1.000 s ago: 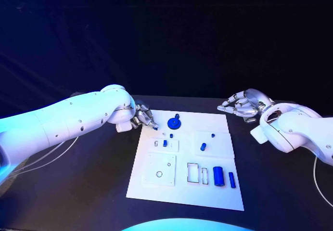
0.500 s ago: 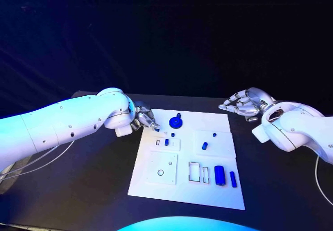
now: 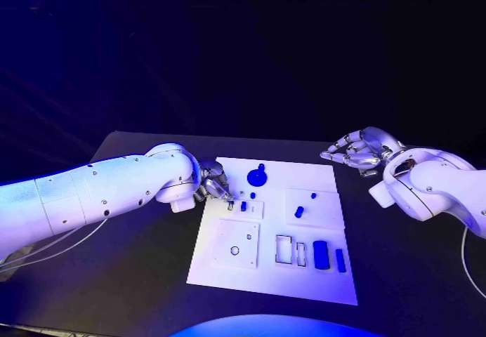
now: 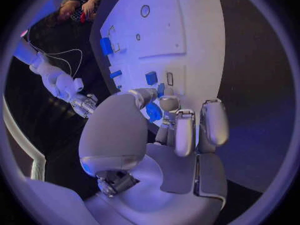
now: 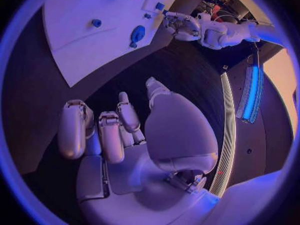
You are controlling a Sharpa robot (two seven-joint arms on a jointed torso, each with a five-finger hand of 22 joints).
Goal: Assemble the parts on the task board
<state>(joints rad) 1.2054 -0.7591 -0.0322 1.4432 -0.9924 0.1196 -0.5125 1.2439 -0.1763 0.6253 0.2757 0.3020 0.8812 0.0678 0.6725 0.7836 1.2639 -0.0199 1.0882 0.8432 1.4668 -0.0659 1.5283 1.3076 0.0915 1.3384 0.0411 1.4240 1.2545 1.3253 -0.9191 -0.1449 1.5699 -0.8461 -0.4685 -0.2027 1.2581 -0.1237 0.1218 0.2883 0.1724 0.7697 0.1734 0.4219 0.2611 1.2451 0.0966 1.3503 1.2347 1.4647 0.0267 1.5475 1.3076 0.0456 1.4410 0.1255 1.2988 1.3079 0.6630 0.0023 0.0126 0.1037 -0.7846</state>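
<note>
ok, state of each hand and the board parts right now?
left hand: over the task board's far-left part, pinching a small blue part
right hand: off the board, fingers curled, holding nothing
round blue part: on the board
long blue parts: lying flat

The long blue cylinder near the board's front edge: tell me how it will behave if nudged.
The blue cylinder looks rounded and lies on its side on the flat board, so it would probably roll sideways. It looks smooth and rigid, perhaps slippery.
</note>
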